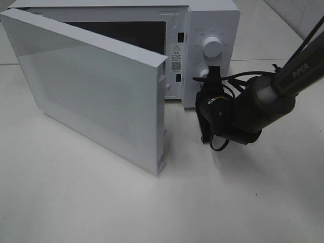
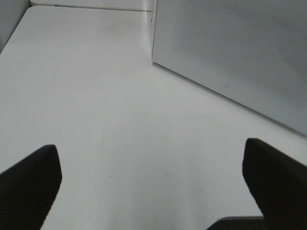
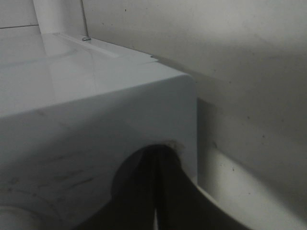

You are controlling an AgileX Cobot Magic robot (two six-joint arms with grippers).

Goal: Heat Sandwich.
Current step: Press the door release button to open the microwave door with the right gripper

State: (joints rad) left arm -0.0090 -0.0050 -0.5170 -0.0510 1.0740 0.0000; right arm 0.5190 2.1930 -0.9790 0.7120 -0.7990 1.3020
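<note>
1. Starting nearest the front, the white table [image 1: 101, 202] lies bare. The left gripper [image 2: 153, 175] hangs over it with its jaws spread as wide as they go and nothing between them. It is out of the high view.
2. Ahead of that gripper stands the outer face of the microwave door [image 2: 230, 52]. In the high view the door [image 1: 86, 86] is partly open, hinged at 9 o'clock on the microwave [image 1: 217, 20], and its free edge points toward 5 o'clock.
3. Just beside that free edge, at 3 o'clock from it, sits the right gripper [image 1: 207, 77]. Its jaws are pressed together and hold nothing that I can see, and its tip is at the lower knob [image 1: 202, 74]. The right wrist view shows the closed fingers [image 3: 144, 191] against the white casing, too close to tell touch from near-touch.
4. At 12 o'clock from the gripper tip is the upper knob [image 1: 211, 46], which stands free.
5. Farthest back is the dark cavity [image 1: 136, 33], mostly screened by the door. The sandwich shows in no view. It may already sit inside, but I cannot tell.
6. Judgement: heating calls for a shut door first. The door's broad face is turned toward the left arm, so that arm seems better placed to push it toward 1 o'clock, while the right arm waits at the knob.
</note>
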